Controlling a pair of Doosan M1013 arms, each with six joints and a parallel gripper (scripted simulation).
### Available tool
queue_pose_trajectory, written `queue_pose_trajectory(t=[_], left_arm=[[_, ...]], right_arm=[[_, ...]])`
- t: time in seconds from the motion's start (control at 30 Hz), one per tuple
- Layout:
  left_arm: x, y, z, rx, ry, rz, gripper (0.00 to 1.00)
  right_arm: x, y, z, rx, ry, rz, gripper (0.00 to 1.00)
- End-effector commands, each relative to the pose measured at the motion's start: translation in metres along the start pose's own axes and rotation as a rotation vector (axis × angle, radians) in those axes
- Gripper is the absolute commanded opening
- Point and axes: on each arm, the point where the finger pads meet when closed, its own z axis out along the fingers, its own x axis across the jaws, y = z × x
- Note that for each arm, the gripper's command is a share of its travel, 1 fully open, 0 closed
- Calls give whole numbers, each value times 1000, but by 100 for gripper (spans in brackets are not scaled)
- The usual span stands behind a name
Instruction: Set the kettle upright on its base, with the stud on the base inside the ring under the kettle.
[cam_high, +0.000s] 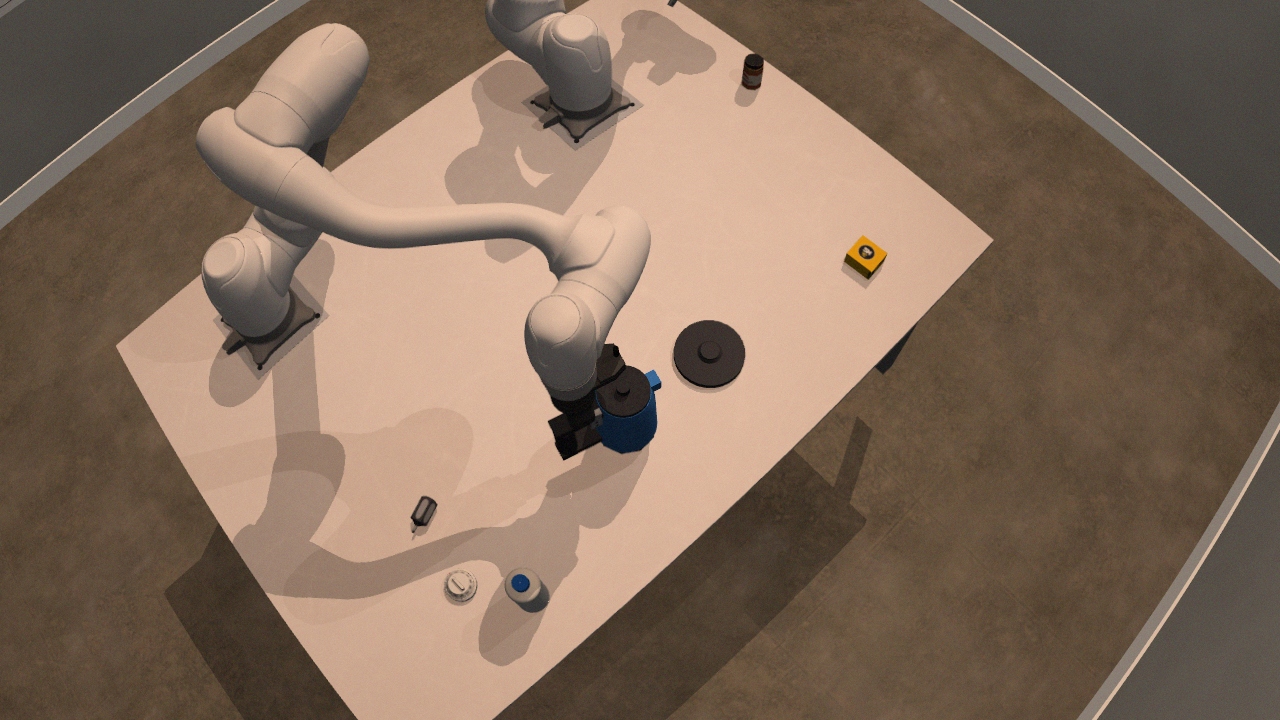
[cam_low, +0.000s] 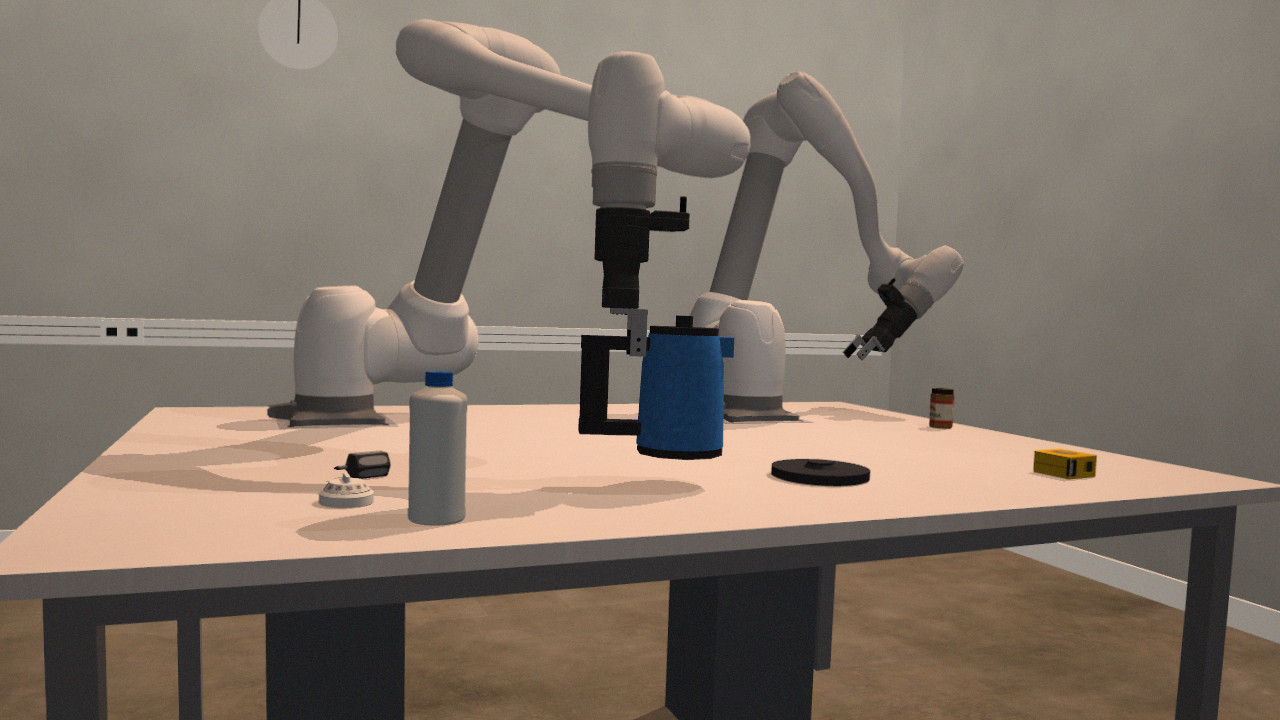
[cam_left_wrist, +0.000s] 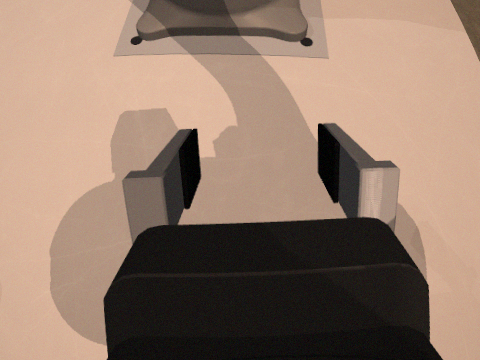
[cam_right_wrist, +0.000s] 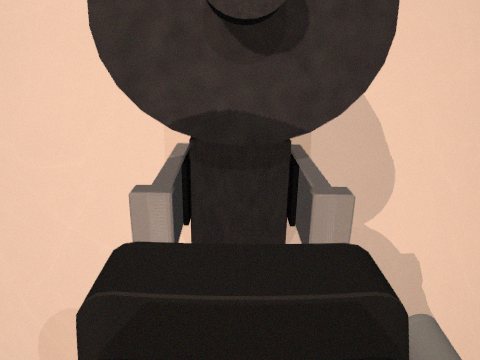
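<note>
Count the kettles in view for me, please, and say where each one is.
1: the blue kettle, held by its handle in the right gripper, above the table. No other shows, though the arms could hide something.

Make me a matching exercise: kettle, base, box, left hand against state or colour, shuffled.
1. Kettle
2. Base
3. Box
4. Left hand

A. Yellow
B. Open, holding nothing
C. Upright, gripped by the right hand
D. Black and round, lying on the table

Pairs: 1-C, 2-D, 3-A, 4-B
</note>
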Motion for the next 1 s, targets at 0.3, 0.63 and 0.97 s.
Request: queue_pose_trajectory(t=[0.3, 0.63, 0.97], left_arm=[[0, 0, 0, -1, 0, 0, 100], [0, 0, 0, -1, 0, 0, 100], [0, 0, 0, -1, 0, 0, 100]], right_arm=[[-9, -31, -1, 1, 1, 0, 0], [-18, -62, -1, 1, 1, 0, 0], [-27, -94, -2, 1, 1, 0, 0]])
